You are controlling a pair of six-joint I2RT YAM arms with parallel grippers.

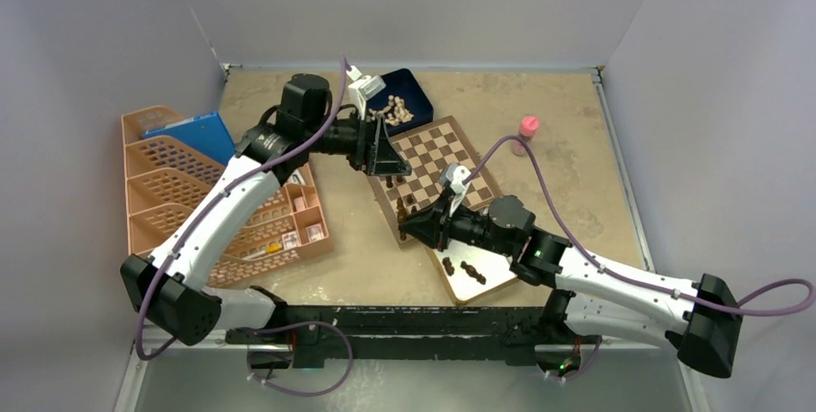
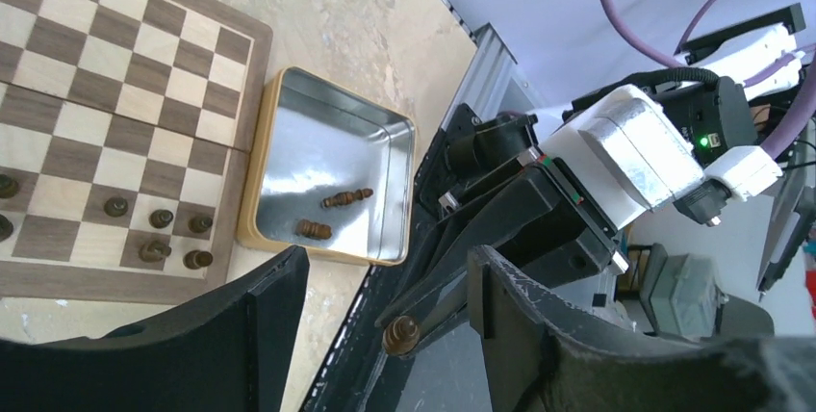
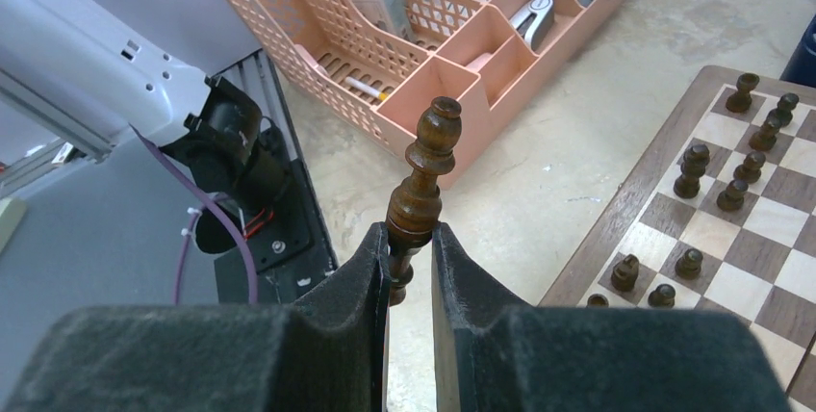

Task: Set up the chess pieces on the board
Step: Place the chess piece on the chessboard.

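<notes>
The board (image 1: 445, 147) lies at the table's middle, with several dark brown chess pieces (image 1: 408, 206) standing along its near-left edge. My right gripper (image 1: 406, 227) is shut on a tall dark brown piece (image 3: 423, 181), held in the air just off the board's near-left edge. The board (image 3: 760, 239) and its pieces (image 3: 693, 169) lie to the right in the right wrist view. My left gripper (image 1: 389, 171) hovers over the board's left edge, open and empty. Through its fingers (image 2: 265, 321) the held piece (image 2: 401, 335) shows below. Two dark pieces (image 2: 332, 212) lie in the silver tin (image 2: 399, 191).
The silver tin (image 1: 486, 287) sits near the board's front edge under the right arm. A dark blue box (image 1: 412, 85) of cream chessmen is behind the board. A pink divided basket (image 1: 159, 195) stands at the left. A small pink bottle (image 1: 528, 129) is right of the board.
</notes>
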